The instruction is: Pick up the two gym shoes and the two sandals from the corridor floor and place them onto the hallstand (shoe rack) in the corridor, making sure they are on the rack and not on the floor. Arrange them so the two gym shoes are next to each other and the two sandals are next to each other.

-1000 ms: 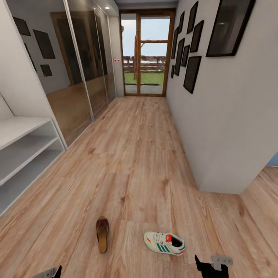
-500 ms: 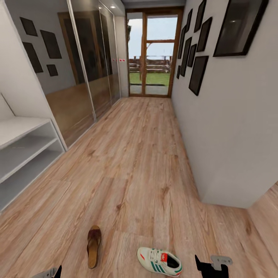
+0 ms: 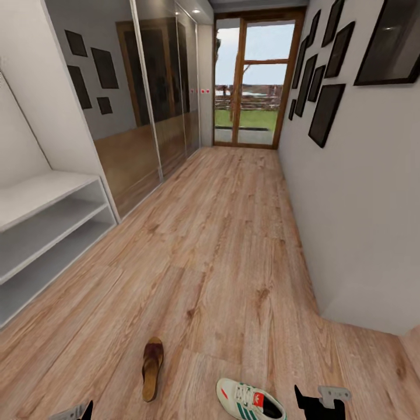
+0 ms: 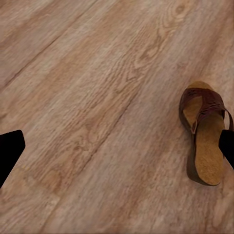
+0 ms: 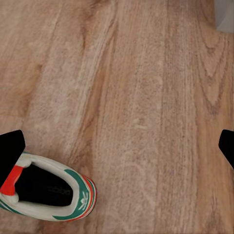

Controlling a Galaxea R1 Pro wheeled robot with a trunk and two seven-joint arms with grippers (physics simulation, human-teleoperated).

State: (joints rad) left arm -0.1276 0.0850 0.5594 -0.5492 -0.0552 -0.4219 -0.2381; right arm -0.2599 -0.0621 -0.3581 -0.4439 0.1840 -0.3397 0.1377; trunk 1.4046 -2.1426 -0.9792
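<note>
On the wood-plank corridor floor point(image 3: 221, 245) one brown sandal point(image 3: 153, 367) lies with its toe pointing away from me. A cream gym shoe point(image 3: 251, 401) with green stripes and a red tongue label lies to its right, partly cut off by the picture's lower edge. The pale hallstand point(image 3: 41, 195) stands at the left with bare shelves. My left gripper point(image 3: 73, 413) hangs low at the left. In the left wrist view the left gripper point(image 4: 117, 148) is open above the floor, beside the sandal point(image 4: 204, 131). My right gripper point(image 3: 321, 399) is open too; the right wrist view has the gripper point(image 5: 119, 148) near the gym shoe point(image 5: 48, 192).
Mirrored sliding doors point(image 3: 146, 116) line the left wall beyond the hallstand. A glazed wooden door point(image 3: 251, 87) closes the far end. The right wall point(image 3: 361, 221) carries dark picture frames and ends in a corner near me. Broad open floor runs ahead.
The whole picture has shifted: the camera turned, so the hallstand shows more and the door sits further right. The sandal and gym shoe lie lower in view. Both grippers stay the same.
</note>
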